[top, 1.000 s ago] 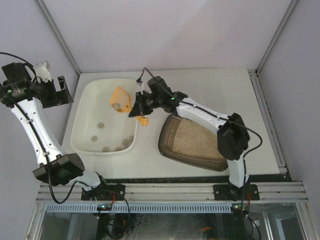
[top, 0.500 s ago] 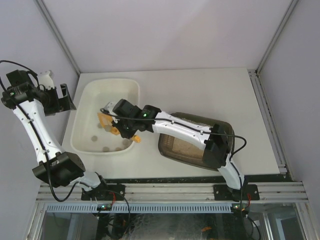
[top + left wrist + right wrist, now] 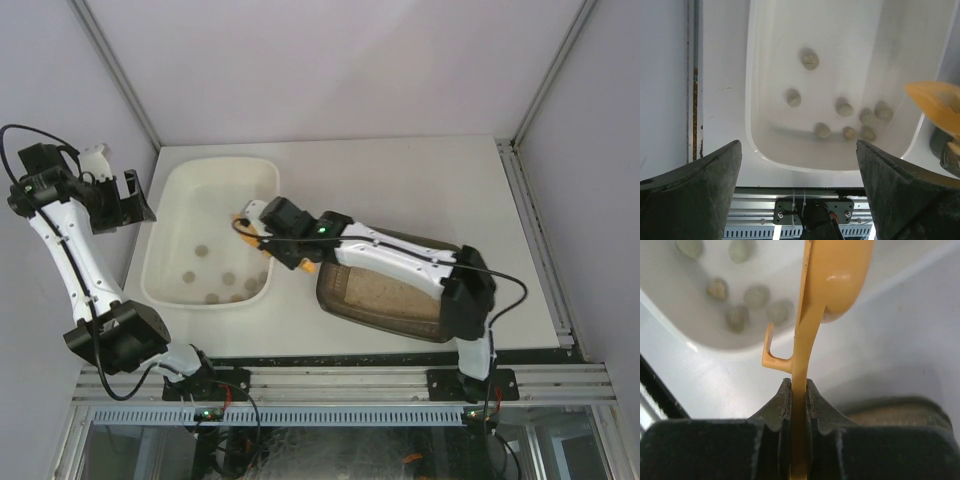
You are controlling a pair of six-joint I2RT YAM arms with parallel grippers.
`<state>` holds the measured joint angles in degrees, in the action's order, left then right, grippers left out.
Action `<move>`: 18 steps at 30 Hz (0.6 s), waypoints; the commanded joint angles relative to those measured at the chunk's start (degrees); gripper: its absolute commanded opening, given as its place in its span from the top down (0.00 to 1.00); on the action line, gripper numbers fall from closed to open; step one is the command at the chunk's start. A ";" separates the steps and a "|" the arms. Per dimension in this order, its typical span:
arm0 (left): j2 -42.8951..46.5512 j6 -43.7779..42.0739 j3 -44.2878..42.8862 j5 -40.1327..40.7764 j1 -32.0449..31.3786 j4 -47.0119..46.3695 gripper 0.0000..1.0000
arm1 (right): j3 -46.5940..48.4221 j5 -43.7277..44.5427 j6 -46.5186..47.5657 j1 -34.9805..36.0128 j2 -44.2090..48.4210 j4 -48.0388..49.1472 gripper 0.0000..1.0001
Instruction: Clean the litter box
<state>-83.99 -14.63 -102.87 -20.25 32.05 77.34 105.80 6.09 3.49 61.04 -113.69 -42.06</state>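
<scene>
Litter box [image 3: 327, 288] just right of right gripper [image 3: 799, 386] | pinching orange scoop [image 3: 840, 275] | left gripper [image 3: 797, 150] spread

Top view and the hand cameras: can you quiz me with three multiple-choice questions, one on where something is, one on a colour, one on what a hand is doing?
1. Seen from above, where does the litter box lie relative to the white tub?
A) inside it
B) right of it
C) left of it

2. What colour is the scoop?
A) blue
B) orange
C) green

3. The right hand is:
A) open and empty
B) out of view
C) shut on the scoop

Answers:
1 B, the box sits beside the tub's right side.
2 B, it shows orange in every view.
3 C, both fingers press on its handle.
</scene>
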 commanded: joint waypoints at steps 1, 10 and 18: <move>2.34 0.61 3.57 -0.11 0.56 -5.15 0.00 | -16.49 -8.01 -5.92 -7.92 18.22 8.72 1.00; 6.42 5.07 12.32 0.58 0.38 -15.09 0.00 | -42.91 -33.69 -10.70 -26.64 48.30 5.51 1.00; 7.38 7.21 17.03 -3.37 0.22 -18.98 0.00 | -51.20 -46.27 -3.65 -37.15 48.70 1.14 1.00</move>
<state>-78.61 -9.41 -87.72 -19.94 32.05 62.57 58.11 -29.56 -4.47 28.82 -63.40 -38.59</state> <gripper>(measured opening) 0.997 0.059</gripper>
